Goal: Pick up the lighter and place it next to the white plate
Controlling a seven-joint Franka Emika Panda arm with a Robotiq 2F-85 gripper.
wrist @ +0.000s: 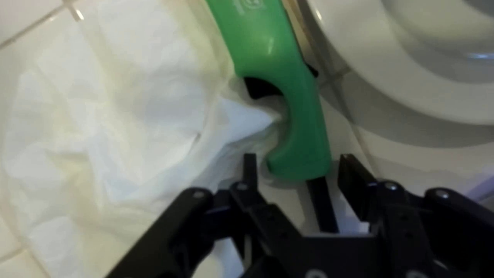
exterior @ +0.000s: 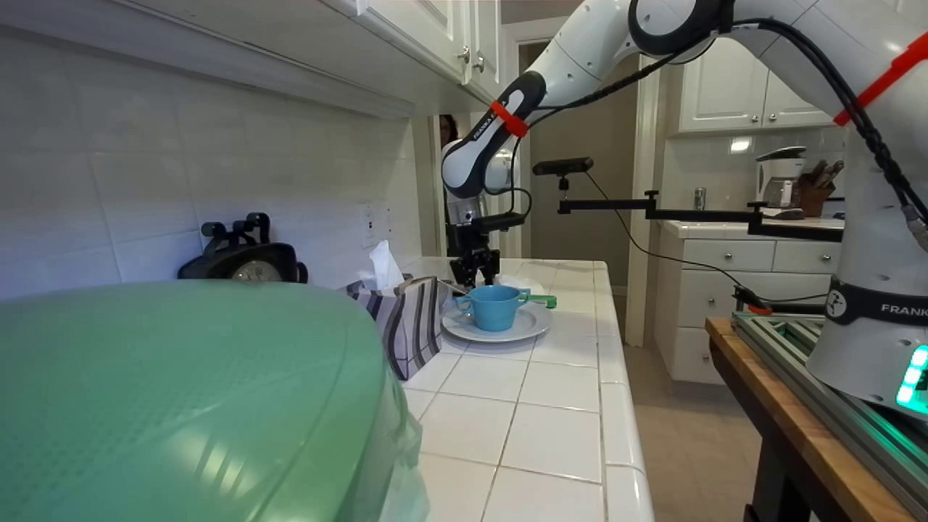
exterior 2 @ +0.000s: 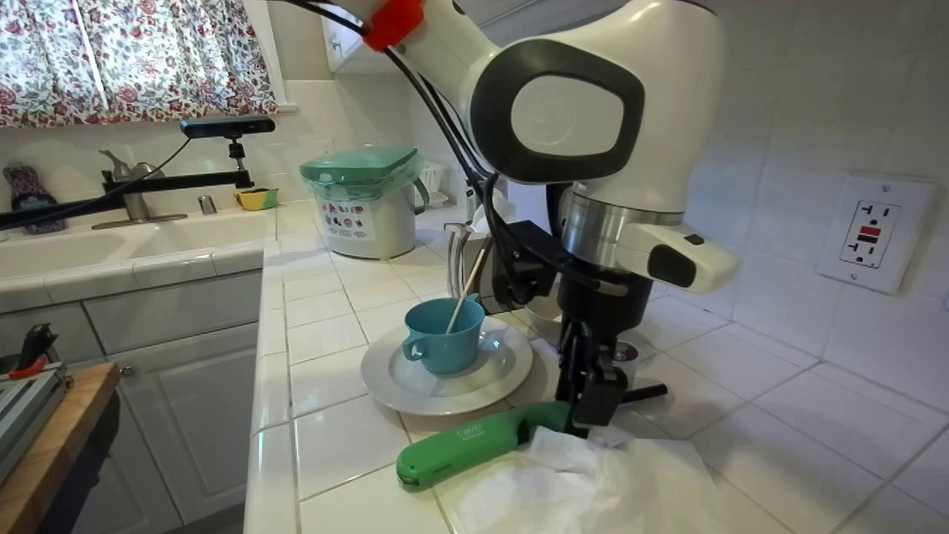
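The green lighter (exterior 2: 463, 447) with its black stem lies on the tiled counter, partly by a crumpled white tissue. It also shows in the wrist view (wrist: 270, 50) and in an exterior view (exterior: 542, 301). The white plate (exterior 2: 393, 386) lies beside it, with the light-blue cup (exterior 2: 445, 354) on it; its rim is at the right of the wrist view (wrist: 386, 85). My gripper (wrist: 298, 157) is open and low over the lighter. Its fingers stand on both sides of the black stem end, with a gap at each side. In an exterior view the gripper (exterior 2: 586, 423) partly hides the stem.
The white tissue (wrist: 115, 116) spreads beside the lighter. A striped tissue box (exterior: 409, 322) stands near the wall by the plate. A bin with a green lid (exterior 2: 363, 174) stands farther along the counter. A stick leans in the cup. A wall outlet (exterior 2: 875, 233) is behind the arm.
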